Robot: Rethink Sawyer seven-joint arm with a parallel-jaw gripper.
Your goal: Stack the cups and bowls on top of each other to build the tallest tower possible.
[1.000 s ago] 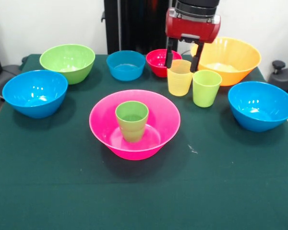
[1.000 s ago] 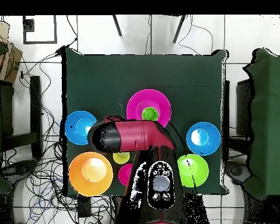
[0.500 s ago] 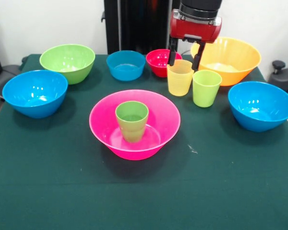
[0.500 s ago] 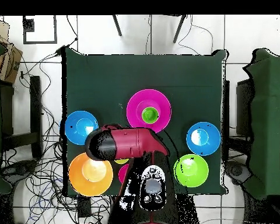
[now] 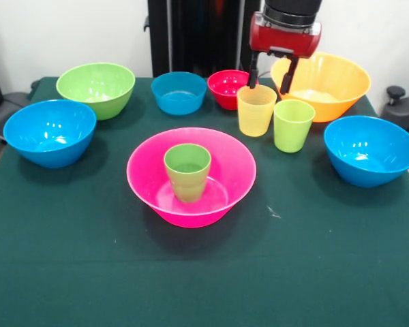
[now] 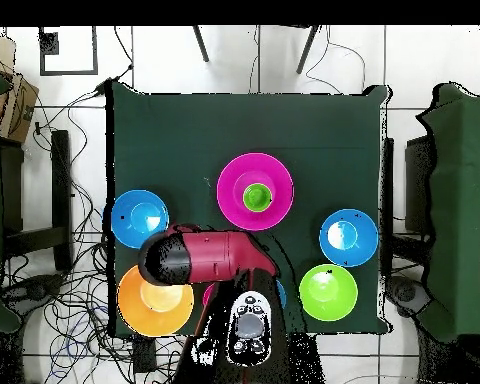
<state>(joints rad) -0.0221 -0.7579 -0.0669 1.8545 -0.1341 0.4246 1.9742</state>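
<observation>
Currently, check the following items against both views.

1. Locate the gripper (image 5: 270, 78) at the upper right of the front view. Its two black fingers are spread apart and hold nothing; the tips hang above the rim of the yellow-orange cup (image 5: 256, 110).
2. Note the lime cup (image 5: 292, 125) just beside the yellow-orange cup, on its right.
3. Find the pink bowl (image 5: 191, 176) at the centre of the frame. A green cup (image 5: 187, 171) stands upright inside it.
4. Confirm the orange bowl (image 5: 323, 85) behind the two cups, at the upper right.
5. Identify the small red bowl (image 5: 230, 88) and small blue bowl (image 5: 178, 92) along the upper middle, and the green bowl (image 5: 95, 88) at the upper left.
6. Observe one blue bowl (image 5: 49, 132) at the left edge and another blue bowl (image 5: 370, 150) at the right.
7. In the overhead view, the red arm (image 6: 209, 258) covers the two cups at the lower left.
</observation>
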